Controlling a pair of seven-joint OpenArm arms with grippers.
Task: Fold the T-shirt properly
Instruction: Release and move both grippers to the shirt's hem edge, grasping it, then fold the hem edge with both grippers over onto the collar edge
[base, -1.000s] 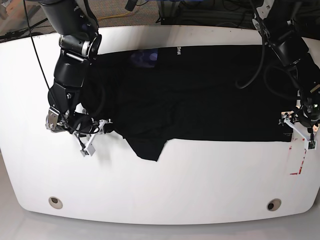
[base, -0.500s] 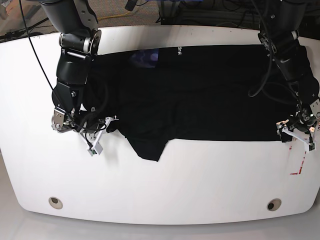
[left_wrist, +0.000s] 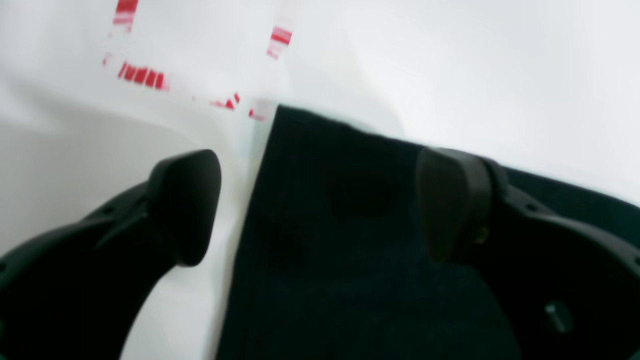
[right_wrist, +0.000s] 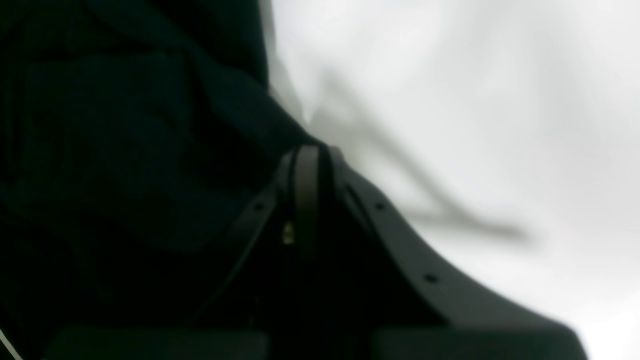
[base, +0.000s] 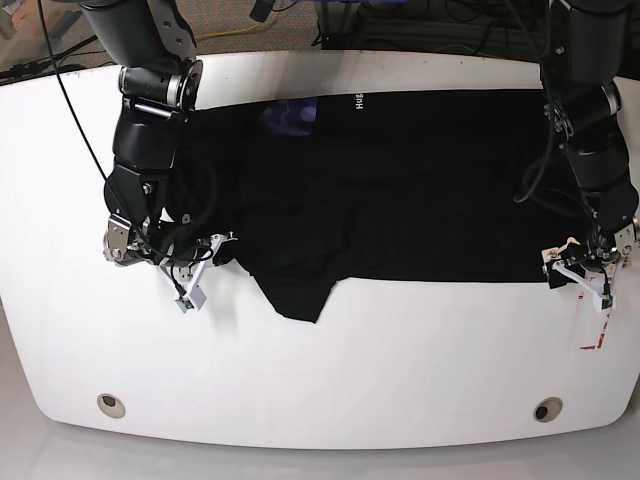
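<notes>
Left wrist only: T-shirt (left_wrist: 350, 240) corner

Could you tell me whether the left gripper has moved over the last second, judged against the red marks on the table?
Yes. In the base view the left gripper has shifted leftward, away from the red marks, to the T-shirt corner.

Blur is softening both wrist views; the right gripper (right_wrist: 305, 165) is covering the T-shirt (right_wrist: 125, 150) edge, grip unclear.
</notes>
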